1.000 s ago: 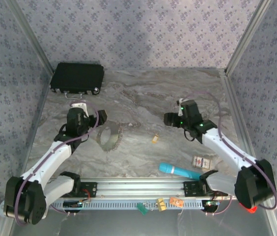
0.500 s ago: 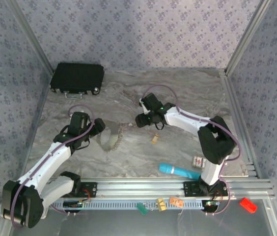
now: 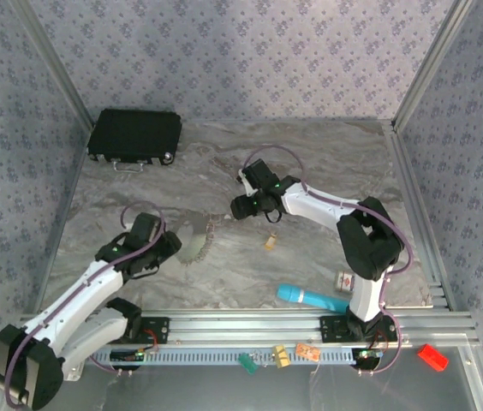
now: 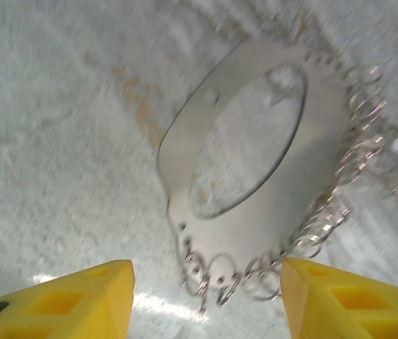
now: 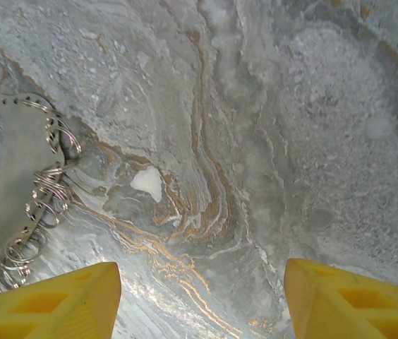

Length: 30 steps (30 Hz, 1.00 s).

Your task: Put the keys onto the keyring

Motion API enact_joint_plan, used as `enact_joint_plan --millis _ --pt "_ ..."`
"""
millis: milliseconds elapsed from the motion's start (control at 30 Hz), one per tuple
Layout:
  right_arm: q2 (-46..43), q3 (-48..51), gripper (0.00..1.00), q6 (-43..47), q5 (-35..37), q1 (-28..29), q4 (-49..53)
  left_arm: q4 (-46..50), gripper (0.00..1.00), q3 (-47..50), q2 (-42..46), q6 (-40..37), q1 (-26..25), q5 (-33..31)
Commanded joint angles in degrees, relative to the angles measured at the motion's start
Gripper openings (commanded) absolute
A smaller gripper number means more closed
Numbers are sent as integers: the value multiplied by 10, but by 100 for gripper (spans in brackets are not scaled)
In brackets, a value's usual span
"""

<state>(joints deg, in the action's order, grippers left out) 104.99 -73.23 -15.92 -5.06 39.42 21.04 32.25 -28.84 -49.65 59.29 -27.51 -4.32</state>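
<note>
My left gripper [image 4: 206, 296] hangs just short of the keyring [image 4: 252, 229], which lies flat on the table [image 3: 327, 163]; its fingers are parted and empty. My right gripper [image 5: 202, 300] is also spread and holds nothing, beside the ring. A key [image 3: 271, 242] lies near it.

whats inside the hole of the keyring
Bare marble tabletop shows through the opening of the keyring; nothing else lies in it. Whatever is under the metal band itself is covered.
</note>
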Motion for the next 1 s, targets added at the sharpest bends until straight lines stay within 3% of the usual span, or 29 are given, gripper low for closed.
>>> enact_joint_plan --millis 0,333,733,967 --pt "-24 16 64 -15 -9 6 -9 25 55 -1 -14 46 -23 -37" --pt "-50 65 63 -23 8 7 -18 60 46 -96 -196 52 -98 -110" --pt "-59 81 63 -24 14 7 -20 34 32 -90 -239 56 -103 -108" --pt "-60 78 63 -22 11 8 -20 10 30 -83 -254 47 -104 -96"
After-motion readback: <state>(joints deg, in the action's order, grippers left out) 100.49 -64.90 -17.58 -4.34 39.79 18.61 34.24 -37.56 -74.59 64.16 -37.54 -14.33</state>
